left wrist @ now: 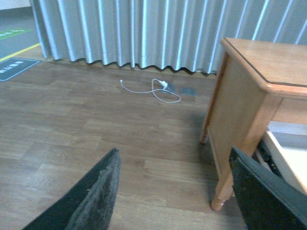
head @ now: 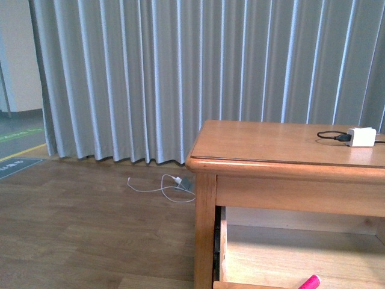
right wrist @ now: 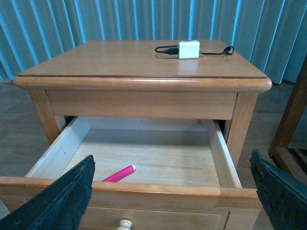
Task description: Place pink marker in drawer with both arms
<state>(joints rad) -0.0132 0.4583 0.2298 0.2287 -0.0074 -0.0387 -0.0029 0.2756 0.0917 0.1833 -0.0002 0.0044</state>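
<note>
Front view: the pink marker (head: 309, 282) lies inside the open drawer (head: 283, 253). Left wrist view: the left claw (left wrist: 175, 191) hangs apart, empty. Right wrist view: the right claw (right wrist: 172, 189) is apart too. For closing, I think, push the drawer front squarely.

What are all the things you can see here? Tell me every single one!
pink marker: one, bright pink, lying in the open drawer
drawer: one, honey-brown, pale inside, pulled open
knob: one, pale, on the drawer front
curtain: one, grey, behind everything
dresser: one, honey-brown, before the curtain
charger block: one, white, on the dresser top
black cable: one, black, joined to the charger block
white cable: one, white, on the floor
left claw: one, black, open, over the floor
right claw: one, black, open, facing the drawer
</note>
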